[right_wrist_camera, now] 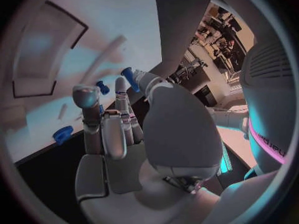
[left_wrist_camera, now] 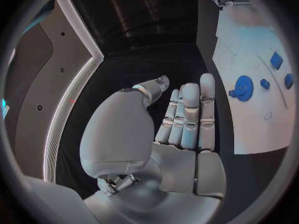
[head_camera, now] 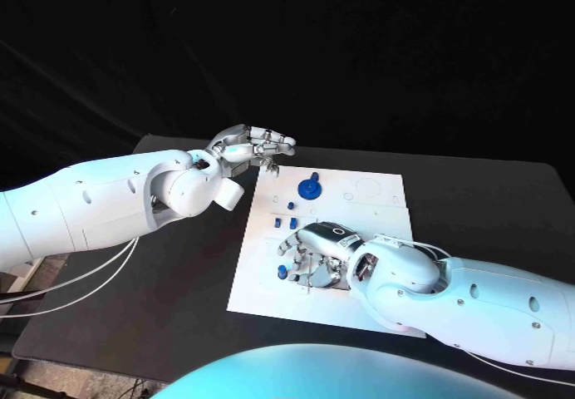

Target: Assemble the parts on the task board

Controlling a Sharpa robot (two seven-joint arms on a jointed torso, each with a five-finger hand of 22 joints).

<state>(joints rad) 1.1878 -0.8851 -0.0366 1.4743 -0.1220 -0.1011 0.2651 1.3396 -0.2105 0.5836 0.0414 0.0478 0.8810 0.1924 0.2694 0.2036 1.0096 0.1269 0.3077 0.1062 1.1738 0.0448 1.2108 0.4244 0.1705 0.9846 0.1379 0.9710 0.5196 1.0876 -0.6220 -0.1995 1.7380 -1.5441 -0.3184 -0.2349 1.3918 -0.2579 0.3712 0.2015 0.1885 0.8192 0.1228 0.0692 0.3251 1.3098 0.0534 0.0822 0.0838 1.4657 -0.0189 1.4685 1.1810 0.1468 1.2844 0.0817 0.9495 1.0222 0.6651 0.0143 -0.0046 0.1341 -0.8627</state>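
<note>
Several small blue parts are lying on the white task board (head_camera: 360,241) in the middle of the head view: a round blue gear-like part (head_camera: 311,188) is sitting near the board's upper edge, two short blue pegs (head_camera: 285,221) are lying side by side just below it, and a small blue knob (head_camera: 282,270) is resting toward the board's lower left. The right hand (head_camera: 314,253) is reaching in from the lower right and hovering well above the board's middle, beside the knob; in the right wrist view a blue peg-shaped part (right_wrist_camera: 129,78) is showing at its fingertips (right_wrist_camera: 84,95), though I cannot tell whether it is being pinched. The left hand (head_camera: 252,145) is hanging at the upper left, just off the board's corner, with fingers straight, close together and holding nothing. The black table (head_camera: 144,274) is spreading around the board.
</note>
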